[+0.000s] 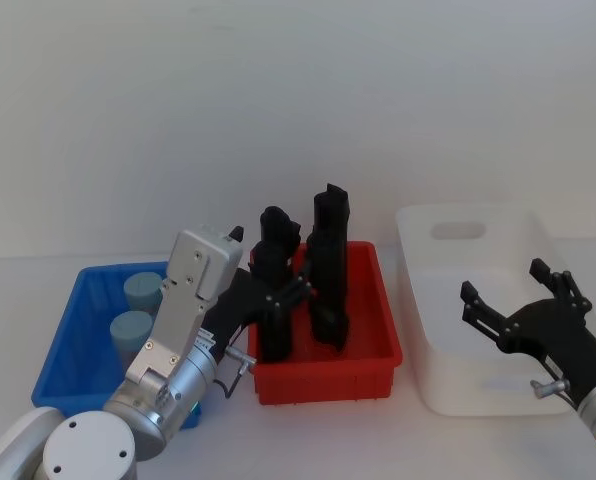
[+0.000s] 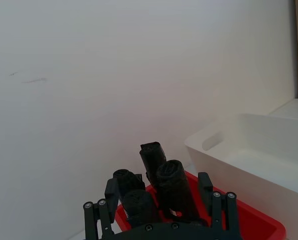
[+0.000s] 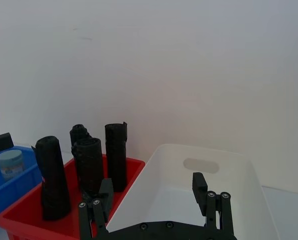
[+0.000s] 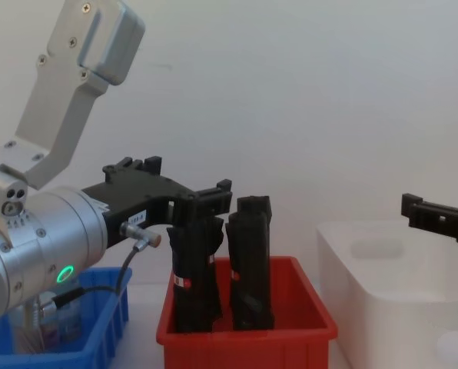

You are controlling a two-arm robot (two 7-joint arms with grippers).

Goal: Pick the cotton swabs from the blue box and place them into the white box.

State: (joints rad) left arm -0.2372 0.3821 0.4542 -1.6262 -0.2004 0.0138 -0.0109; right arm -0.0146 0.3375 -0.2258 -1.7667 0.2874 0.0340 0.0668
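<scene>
Two cotton swabs [image 1: 143, 288] jars stand in the blue box [image 1: 63, 340], their lids plain in the head view, while the left wrist view faces black rolls [image 2: 171, 187] in the red bin [image 2: 259, 225]. The left end effector [image 2: 159, 212] hovers spread and empty over that bin (probably bound for a jar). The right end effector [image 1: 503, 282], also spread, hangs over the white box [image 1: 418, 330].

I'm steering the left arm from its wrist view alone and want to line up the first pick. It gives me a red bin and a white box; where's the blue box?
Observer: The blue box sits on the robot's left of the red bin, holding two upright jars of cotton swabs.
Operator: Where's my claw?
Observer: The left claw, open, hangs at the red bin, right of the blue box.
Operator: And the other arm?
Observer: The right claw hovers open above the white box.
</scene>
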